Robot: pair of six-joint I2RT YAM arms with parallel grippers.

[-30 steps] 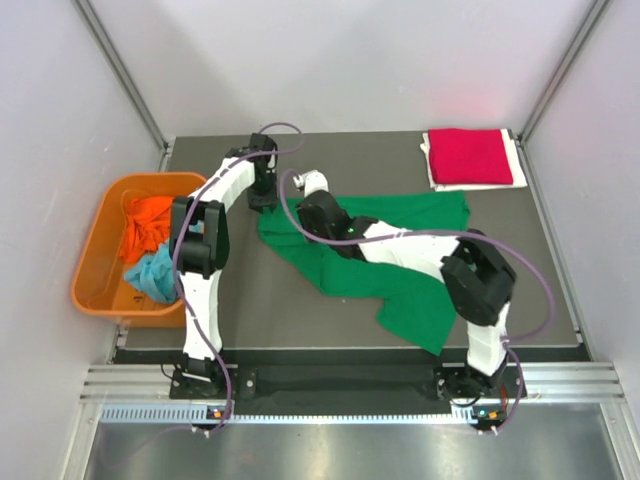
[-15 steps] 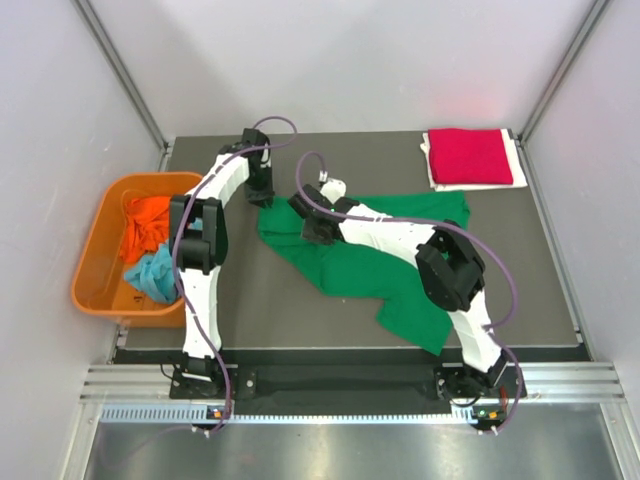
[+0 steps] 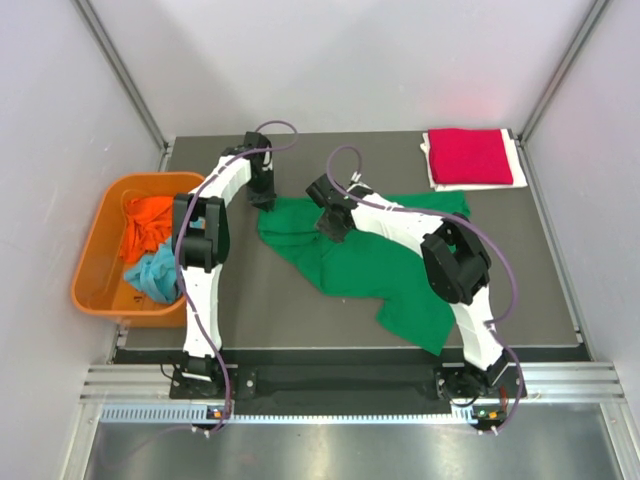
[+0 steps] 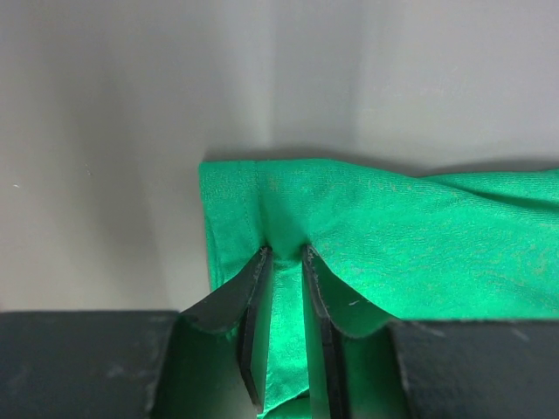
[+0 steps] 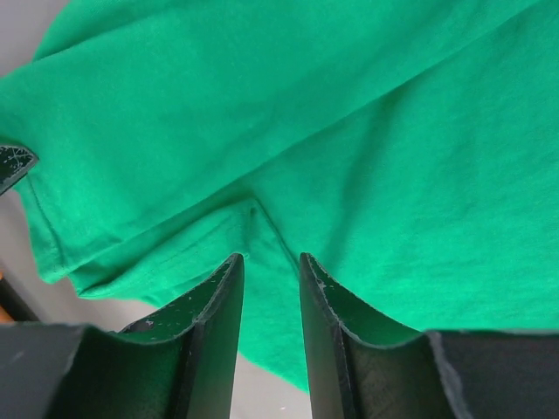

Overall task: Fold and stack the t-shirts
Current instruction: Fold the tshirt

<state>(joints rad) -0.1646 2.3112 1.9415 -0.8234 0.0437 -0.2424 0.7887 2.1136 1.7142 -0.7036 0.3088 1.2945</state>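
From above I count five t-shirts, one of each colour. The green t-shirt (image 3: pixel 385 270) lies rumpled and unfolded on the table (image 3: pixel 270 315), to the right of the orange tub (image 3: pixel 92 285). It is a long, creased sprawl, plain and bright. The red t-shirt (image 3: pixel 469 155) is folded into a neat rectangle, well apart from the tub at the far right corner. The orange t-shirt (image 3: pixel 143 225) and the light blue t-shirt (image 3: pixel 155 275) are bunched together inside the tub, the one tub here. My left gripper (image 3: pixel 265 196) is on the green cloth's edge nearest the tub, and my right gripper (image 3: pixel 335 225) is further from the tub, on the same shirt.

In my left wrist view, my left gripper (image 4: pixel 284 259) is clamped on a corner of the green t-shirt (image 4: pixel 402 236), and the hem puckers at the fingertips.

In my right wrist view, my right gripper (image 5: pixel 271 262) is over a raised ridge of the green t-shirt (image 5: pixel 376 166), its jaws still apart.
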